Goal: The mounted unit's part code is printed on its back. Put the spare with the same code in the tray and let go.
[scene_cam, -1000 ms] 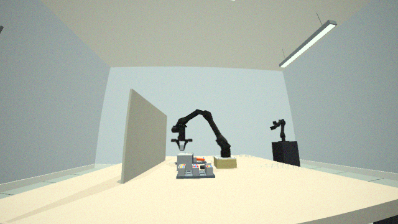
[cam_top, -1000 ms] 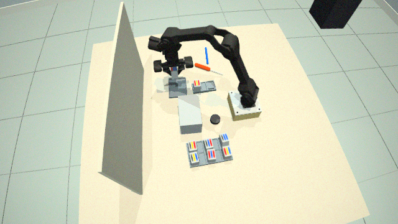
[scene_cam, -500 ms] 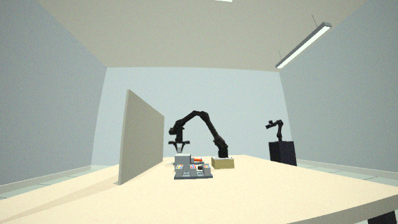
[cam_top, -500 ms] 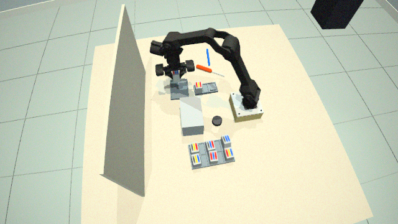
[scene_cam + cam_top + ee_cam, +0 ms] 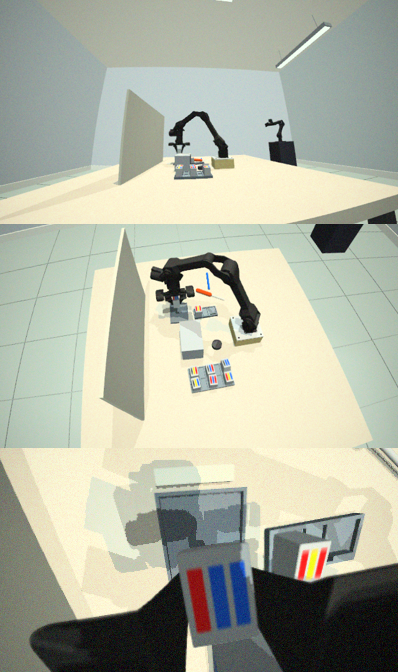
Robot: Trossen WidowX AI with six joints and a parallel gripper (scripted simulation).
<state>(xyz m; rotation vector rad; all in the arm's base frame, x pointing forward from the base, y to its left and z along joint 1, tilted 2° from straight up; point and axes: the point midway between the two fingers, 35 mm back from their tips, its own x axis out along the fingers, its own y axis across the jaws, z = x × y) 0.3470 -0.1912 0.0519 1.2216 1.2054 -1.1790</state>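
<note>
My gripper [image 5: 175, 297] [image 5: 179, 145] [image 5: 208, 573] is shut on a grey spare [image 5: 218, 593] [image 5: 176, 298] with red, blue and blue stripes. It holds the spare a little above the flat grey tray [image 5: 174, 318] [image 5: 162, 508], which lies beyond the far end of the mounted unit. The mounted unit [image 5: 191, 340] [image 5: 183, 159] is a plain grey box; its back face is not readable here. A grey rack [image 5: 206, 388] [image 5: 193, 175] in front of the unit holds several striped spares.
A second small holder [image 5: 211, 311] [image 5: 350, 530] with a red-yellow-red spare [image 5: 198, 309] [image 5: 306, 559] lies right of the tray. A tall beige panel [image 5: 124, 333] [image 5: 140, 140] stands to the left. A black puck [image 5: 216, 344], an orange screwdriver [image 5: 205, 292] and a blue pen [image 5: 208, 280] lie nearby.
</note>
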